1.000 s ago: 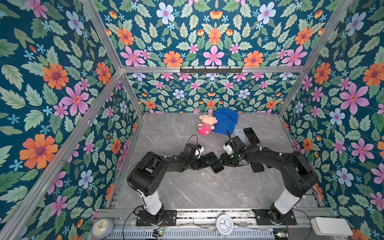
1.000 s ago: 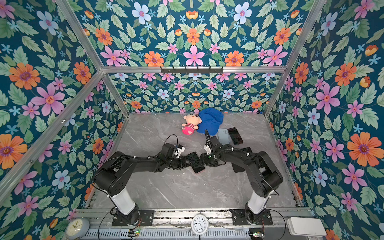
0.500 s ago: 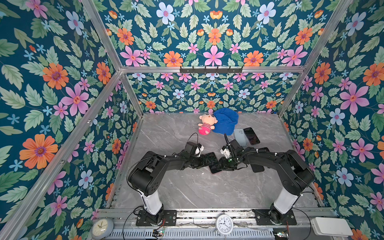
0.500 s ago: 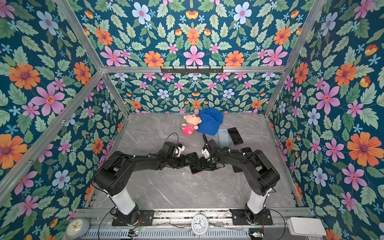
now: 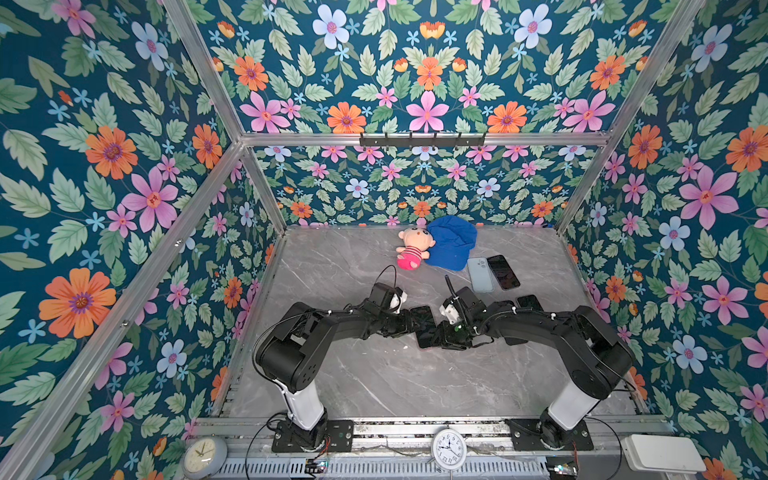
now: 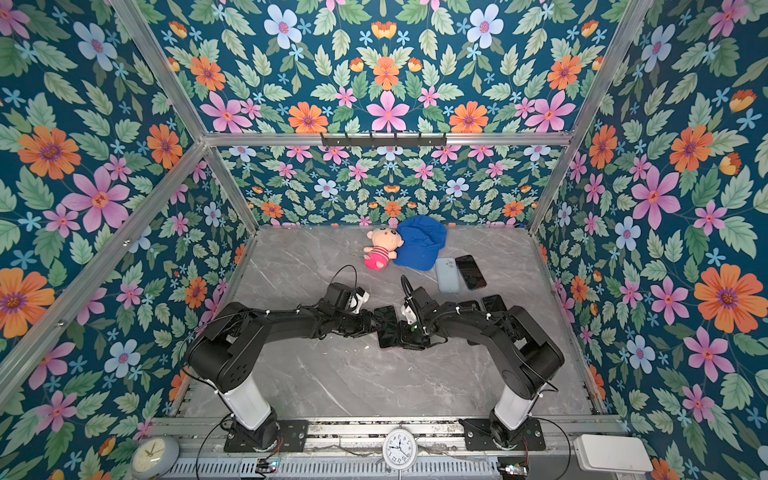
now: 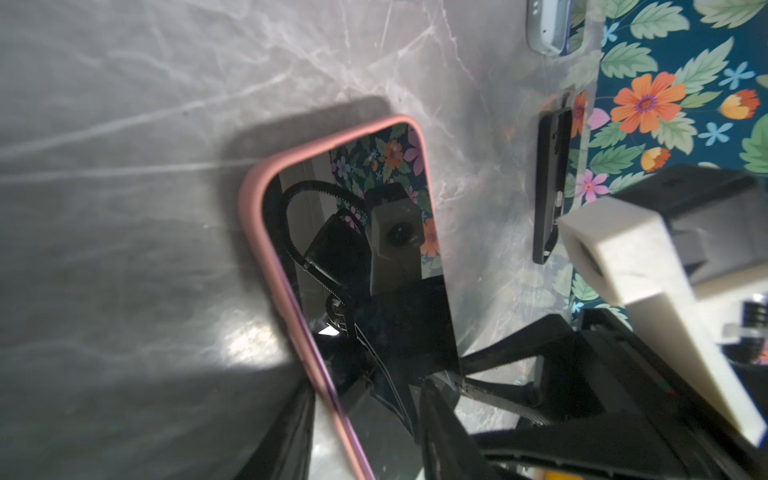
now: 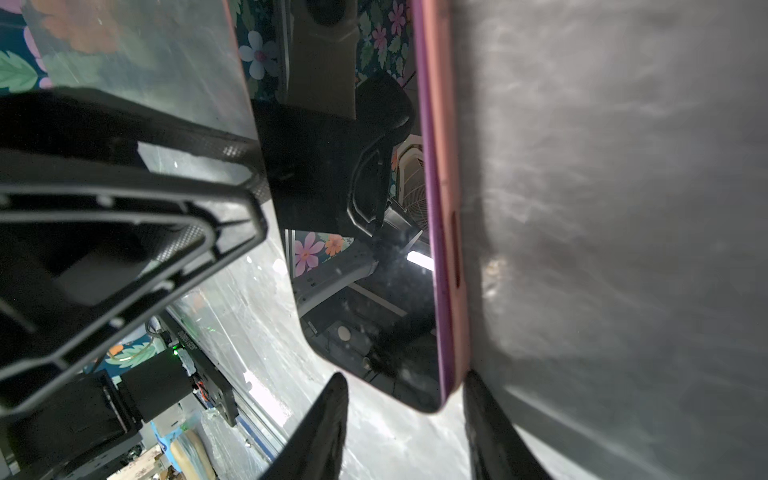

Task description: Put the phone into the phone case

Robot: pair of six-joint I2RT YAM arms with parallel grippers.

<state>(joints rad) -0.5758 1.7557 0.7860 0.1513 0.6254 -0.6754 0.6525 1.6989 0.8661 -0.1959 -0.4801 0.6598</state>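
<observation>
Left wrist view: the left gripper (image 7: 365,428) has its 2 jaws standing apart astride the near end of the phone (image 7: 374,257). 1 dark finger sits just outside the pink rim of the phone case (image 7: 255,216) and the other lies over the black glass; whether they squeeze I cannot tell. The phone lies screen up on the grey marble table (image 7: 124,124). Pink rim shows along 1 long side and round the short end farthest from these jaws, while the opposite long side shows a dark glass edge with a thin pink rim along its far part.

Right wrist view: the right gripper (image 8: 404,376) has its 2 jaws spread with 1 corner of the phone in the gap. 1 tip is right at the pink rim and the other right at the glass end; whether they press I cannot make out. Ahead of these jaws, a finger of the left gripper lies against the dark long edge.

In both top views the 2 grippers meet at the phone from opposite sides. Well beyond both sets of jaws, toward the back wall, lie a blue cap (image 5: 453,245), a plush doll (image 5: 411,249), a pale blue handset (image 5: 480,274) and a black handset (image 5: 503,272)
</observation>
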